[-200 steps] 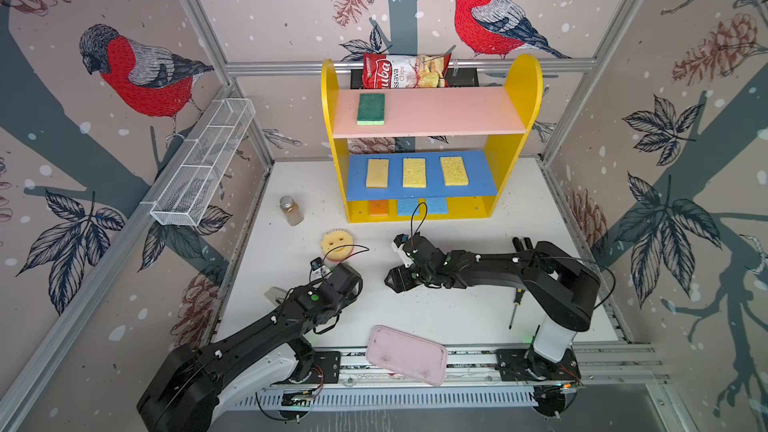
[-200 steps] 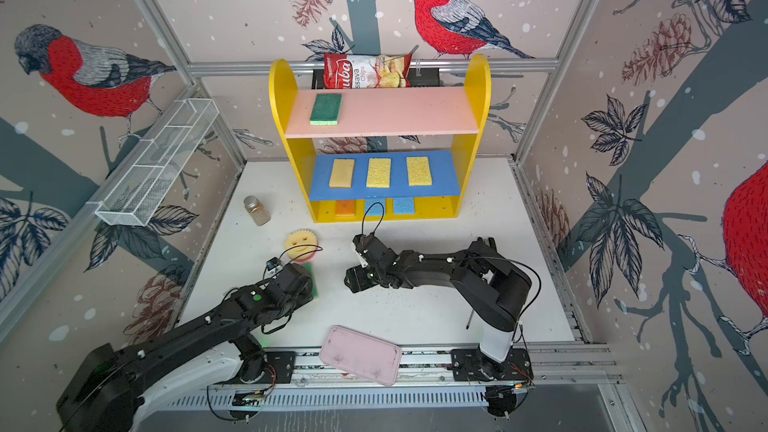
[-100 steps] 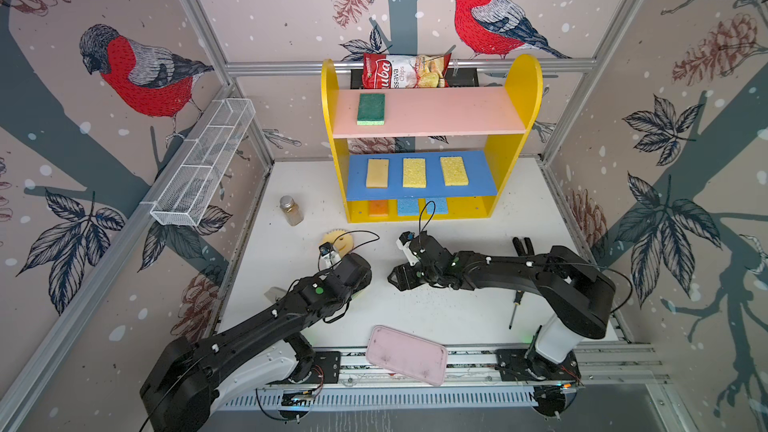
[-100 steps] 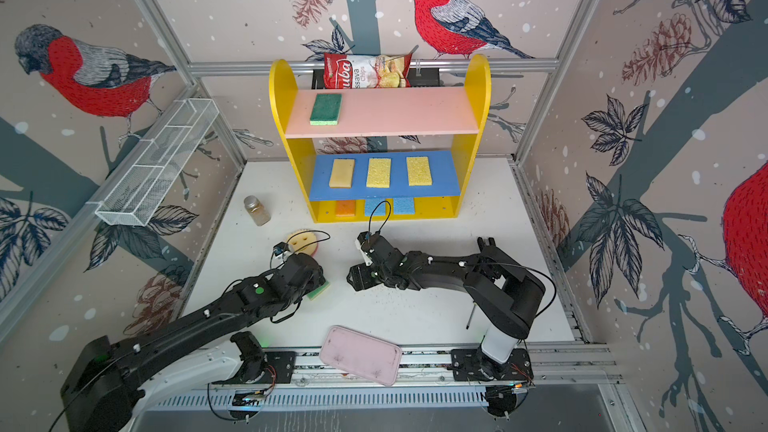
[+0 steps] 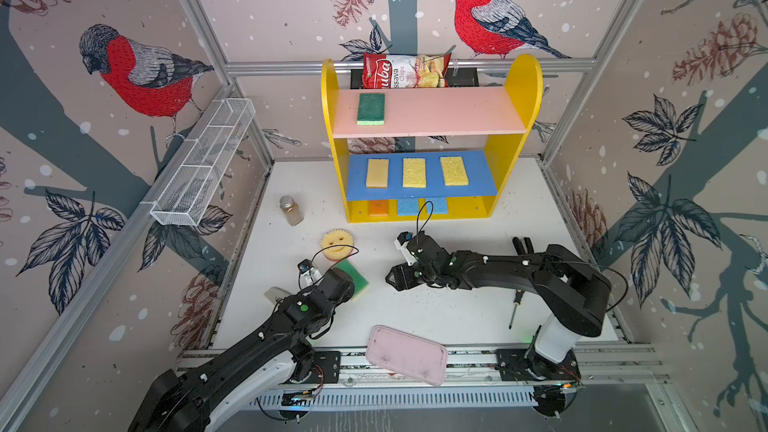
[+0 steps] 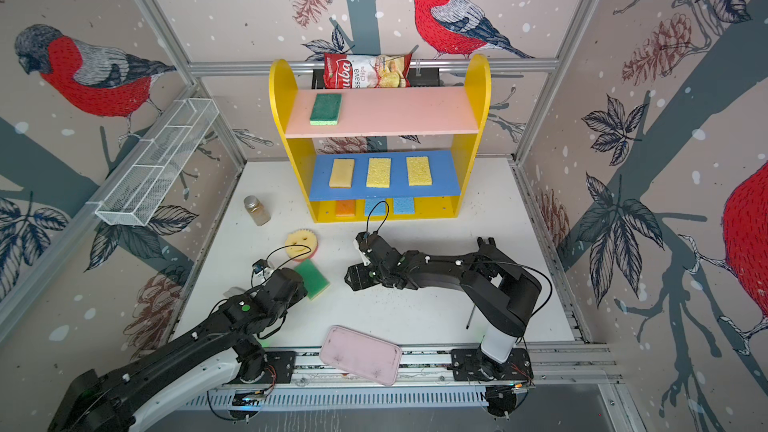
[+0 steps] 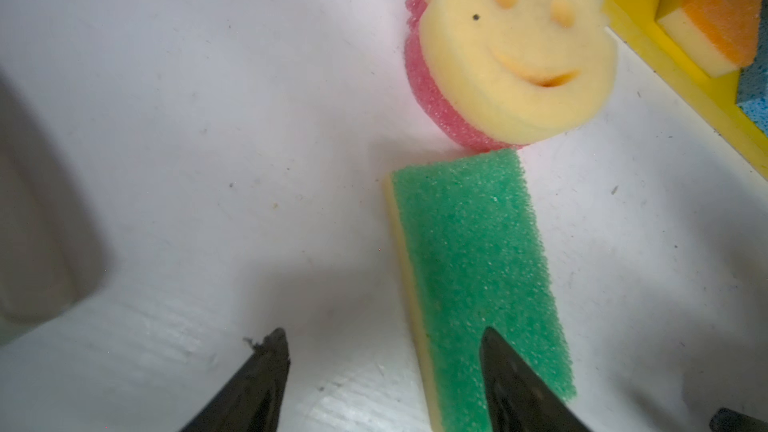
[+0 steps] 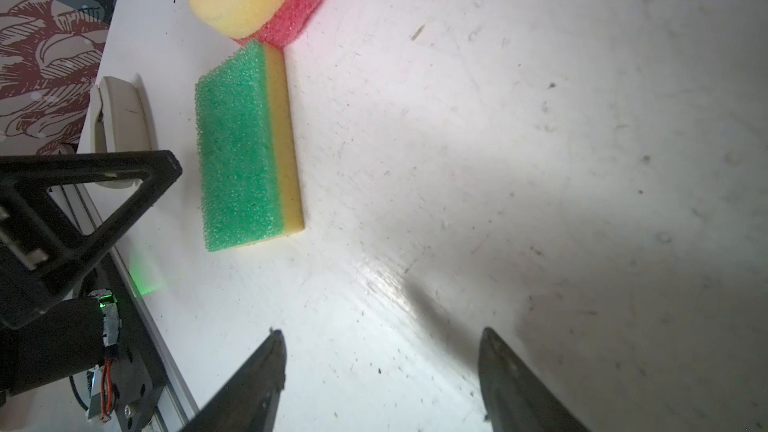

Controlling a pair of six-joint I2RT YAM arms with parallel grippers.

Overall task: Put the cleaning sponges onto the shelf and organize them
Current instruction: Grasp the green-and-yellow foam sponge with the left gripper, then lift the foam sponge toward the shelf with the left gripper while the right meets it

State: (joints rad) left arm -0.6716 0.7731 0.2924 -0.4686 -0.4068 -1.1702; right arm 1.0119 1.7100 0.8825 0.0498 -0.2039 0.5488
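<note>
We are reading "ssava Chips" on the red bag (image 5: 405, 72) behind the shelf (image 5: 523, 76); the left gripper (image 7: 384, 332) and right gripper (image 8: 381, 331) are standing spread, empty.

Flat sponge (image 7: 469, 263) green, yellow; smiley sponge (image 7: 511, 56) yellow, pink; blurred object (image 7: 37, 201) perhaps grey.

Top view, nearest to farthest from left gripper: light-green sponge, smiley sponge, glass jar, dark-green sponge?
1. Light-green rectangular sponge, at left gripper.
2. Round yellow-pink smiley sponge, just beyond.
3. Capped glass jar, back-left.
4. Dark-green rectangular sponge, on pink board.
</note>
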